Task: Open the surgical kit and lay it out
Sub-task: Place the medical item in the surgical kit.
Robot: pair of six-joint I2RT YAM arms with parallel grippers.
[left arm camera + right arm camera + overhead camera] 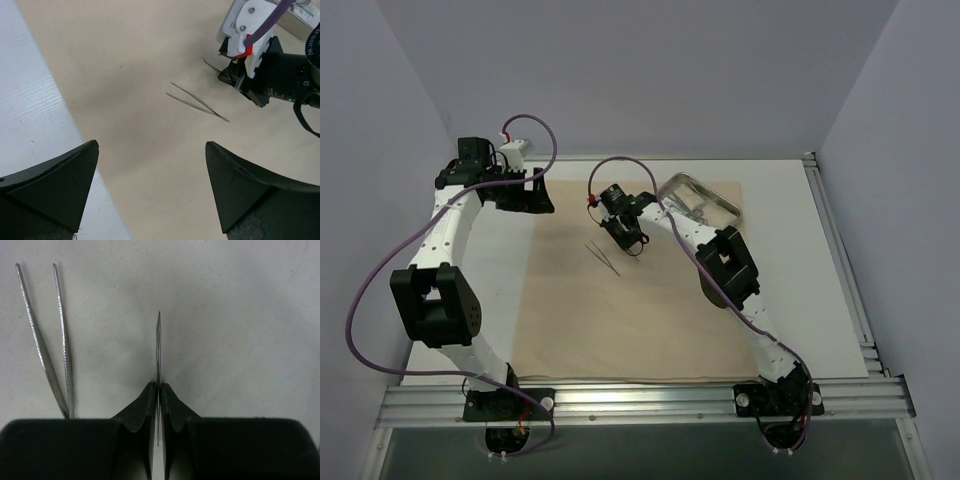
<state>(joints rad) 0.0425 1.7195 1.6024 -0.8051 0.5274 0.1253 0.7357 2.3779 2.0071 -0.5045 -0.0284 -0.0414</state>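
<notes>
the right fingers [142,407] are pressing together on a thin steel instrument [158,340] seen edge-on, its tip pointing up the middle of the right wrist view over the cloth wrap [620,330]. doing this well likely means lowering it flat and parting the fingers only once it is resting, beside the tweezers [603,257] lying at that view's left, without nudging them. the left fingers [55,185] are hanging wide apart at the top view's upper left, out of the way. the steel tray [712,188] is sitting right of centre, partly behind the right arm.
</notes>
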